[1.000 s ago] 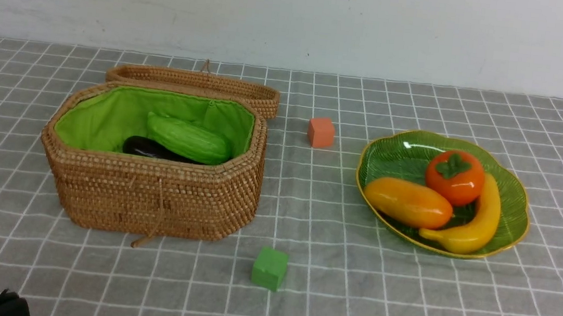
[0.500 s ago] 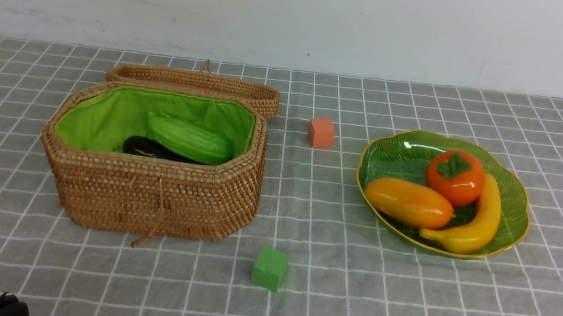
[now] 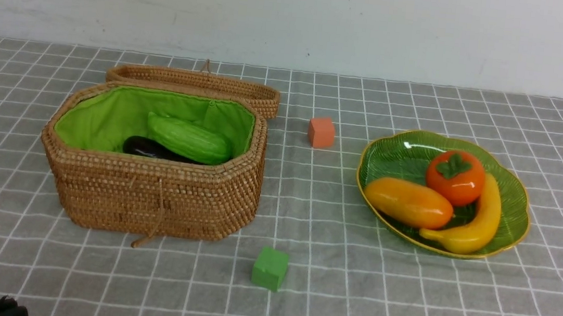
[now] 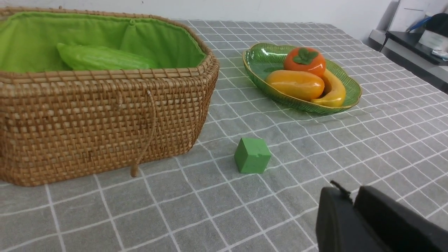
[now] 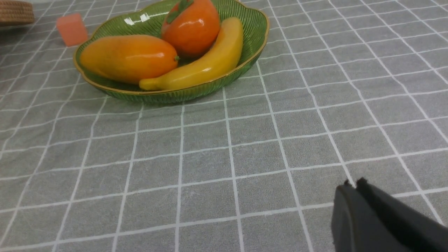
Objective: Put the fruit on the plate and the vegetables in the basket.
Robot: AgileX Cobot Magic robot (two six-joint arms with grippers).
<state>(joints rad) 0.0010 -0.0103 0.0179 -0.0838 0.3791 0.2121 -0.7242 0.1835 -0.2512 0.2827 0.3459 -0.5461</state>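
Woven basket (image 3: 151, 202) sitting on the robot's left half of the worktop (image 3: 351, 291), lid (image 3: 195, 82) thrown back flat behind it, green lining (image 3: 108, 113) exposed. Inside, a light green ridged gourd (image 3: 189, 139) lying tilted across a dark purple eggplant (image 3: 149, 148), both partly hidden by the near wall; radish not visible from any view. On the right half, well apart from the basket, a green glass plate (image 3: 402, 150) with gold rim, carrying all three fruits: persimmon (image 3: 455, 176) toward the far side, mango (image 3: 407, 202) in front of it on the basket side, banana (image 3: 473, 225) curving along the plate's outer near edge, touching both. Small orange cube (image 3: 321, 132) on the cloth between basket lid and plate, toward the far side; small green cube (image 3: 270, 268) nearer the robot, just off the basket's near right corner. Left gripper (image 4: 351, 201) seen in the left wrist view well above the cloth, near the green cube but apart from it, black fingers (image 4: 332, 220) almost together with only a narrow slit, holding nothing. Right gripper (image 5: 353, 183) in the right wrist view above bare cloth on the near side of the plate, pressed closed and empty.
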